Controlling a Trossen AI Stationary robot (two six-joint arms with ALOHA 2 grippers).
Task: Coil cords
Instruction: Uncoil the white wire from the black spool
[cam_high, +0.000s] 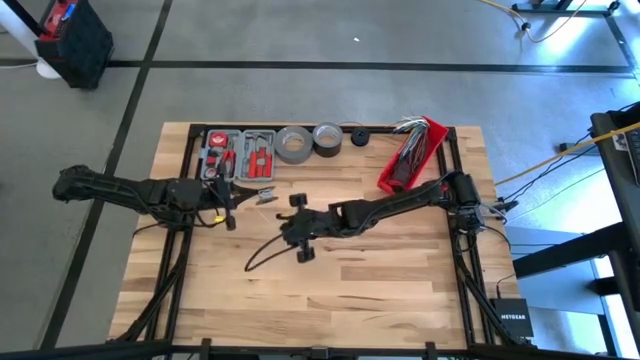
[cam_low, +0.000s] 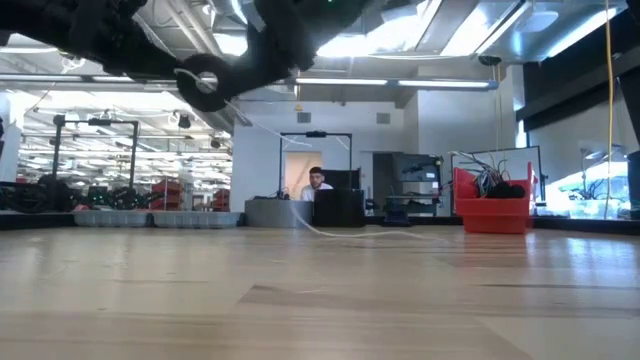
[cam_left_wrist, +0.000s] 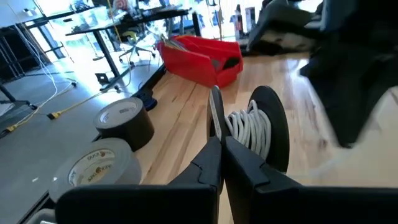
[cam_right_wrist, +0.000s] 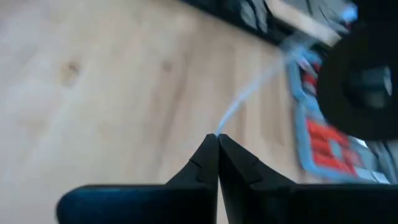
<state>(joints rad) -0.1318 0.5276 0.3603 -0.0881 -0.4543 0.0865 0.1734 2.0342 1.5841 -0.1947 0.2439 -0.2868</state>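
- Here, your right gripper (cam_right_wrist: 217, 138) has its fingers pressed together on the thin white cord (cam_right_wrist: 249, 99), which runs taut from the tips toward a black spool (cam_right_wrist: 367, 87).
- Your left gripper (cam_left_wrist: 217, 127) is clamped on that spool's flange (cam_left_wrist: 216, 112); coils of the cord sit wound on it.
- Both arms reach toward the table's middle, the right one stretched from the far right edge.
- One grey and one black tape roll (cam_left_wrist: 102, 167) carry lettering too blurred to read.
- A red bin (cam_high: 412, 152) and a tool tray (cam_high: 240, 155) line the wooden table's (cam_high: 400, 280) back edge.
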